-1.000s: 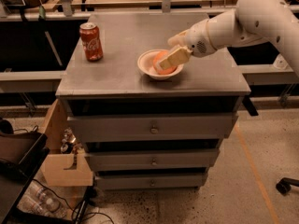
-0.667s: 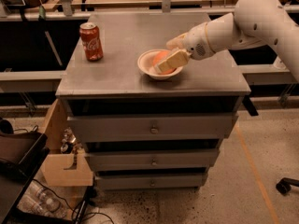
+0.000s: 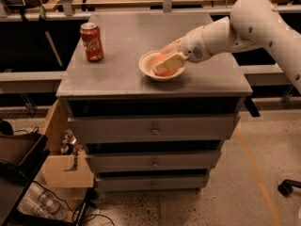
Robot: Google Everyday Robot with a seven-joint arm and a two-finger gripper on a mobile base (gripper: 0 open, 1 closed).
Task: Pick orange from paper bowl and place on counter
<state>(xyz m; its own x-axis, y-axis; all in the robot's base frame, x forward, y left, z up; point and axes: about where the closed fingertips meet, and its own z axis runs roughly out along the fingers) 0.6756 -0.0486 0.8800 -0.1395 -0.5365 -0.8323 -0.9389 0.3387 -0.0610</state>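
Grasp stage. My fingers (image 3: 170, 63) sit inside the paper bowl (image 3: 146, 66), one on the near side of the orange (image 3: 163, 57) and one on the far side. They are still closing on it, so that it can be lifted clear of the rim. The orange rests in the bowl, not yet raised. My arm (image 3: 225, 32) reaches low over the desk (image 3: 122, 36), forearm sloping down to the bowl, wrist tilted. The soda can (image 3: 91, 41) stands well apart.
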